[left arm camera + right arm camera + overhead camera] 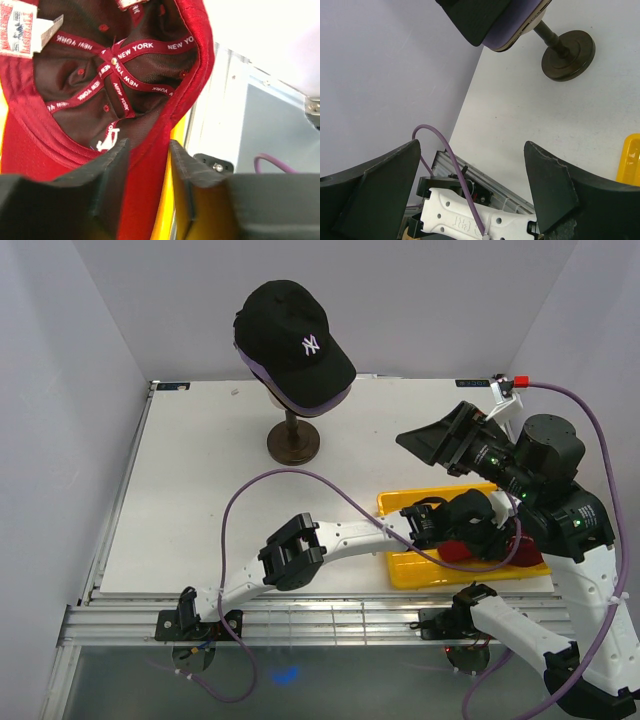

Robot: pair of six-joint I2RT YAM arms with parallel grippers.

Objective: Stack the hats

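A black NY cap (295, 340) tops a stack on the mannequin head, with a lavender cap's brim (303, 402) showing under it. Both brims show in the right wrist view, black (475, 20) and lavender (512, 25). Any caps below are hidden. The red cap (492, 552) lies upside down in the yellow tray (420, 570). My left gripper (432, 523) is in the tray. In the left wrist view its narrowly open jaws (148, 150) straddle the red cap's (100, 75) rim, with tray yellow (163, 220) showing beside the fabric. My right gripper (447, 438) (471, 145) is wide open, empty and raised.
The mannequin's dark round stand (293, 443) (567, 55) is at the table's back middle. A purple cable (300, 475) arcs over the table to the left arm (470, 220). White walls close in the left, back and right sides.
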